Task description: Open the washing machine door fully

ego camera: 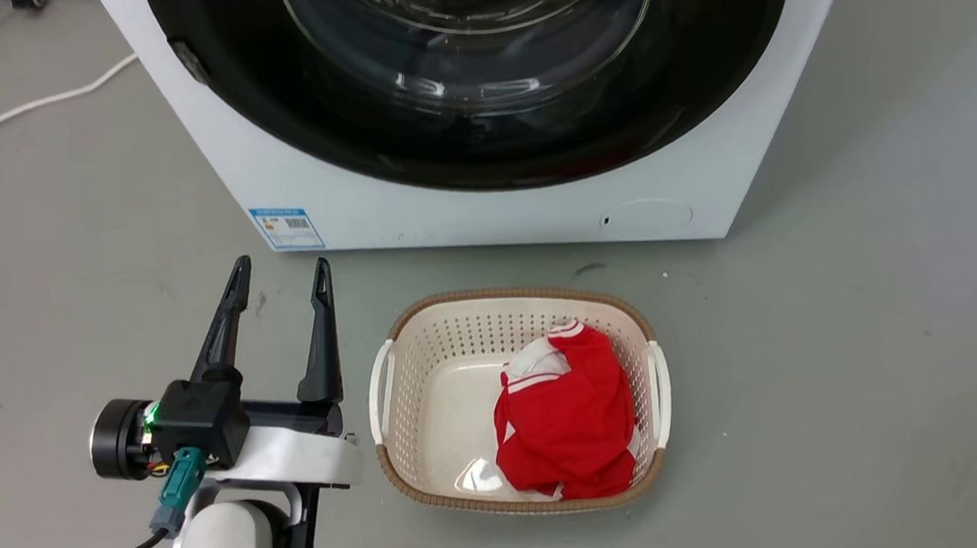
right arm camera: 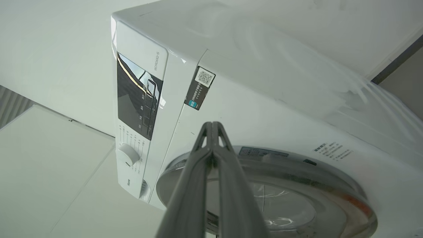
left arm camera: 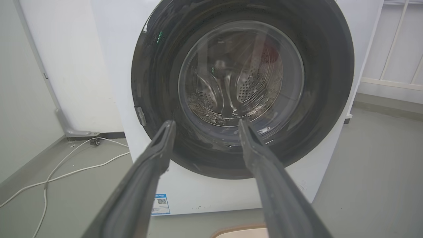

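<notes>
Your washing machine door (ego camera: 481,161) sits shut, its glossy black rim flush against the white front of the washing machine (ego camera: 467,215) at the far side of the scene. In the left wrist view the perforated steel drum (left arm camera: 246,87) shows through the door's clear glass bowl. A blue label (ego camera: 286,228) is stuck low on the machine's left, and a round cap (ego camera: 646,216) sits low on its right.

Your left end effector (ego camera: 280,271) hovers over the grey floor (ego camera: 848,369) at the near left, its two dark fingers spread well apart and holding nothing. They point toward the machine's lower left corner, with a clear gap before the front panel. From its own wrist view, the fingers frame the lower part of the door.

Your right end effector (right arm camera: 213,125) has its fingers pressed together on nothing. It points at the white panel just above the door's rim, right of the control knob (right arm camera: 128,154). You cannot tell whether the tips touch the panel.

A white laundry basket (ego camera: 507,293) stands on the floor just near of the machine, with a red garment (ego camera: 568,423) lying in its right half. White cables (ego camera: 29,104) trail across the floor at the far left.
</notes>
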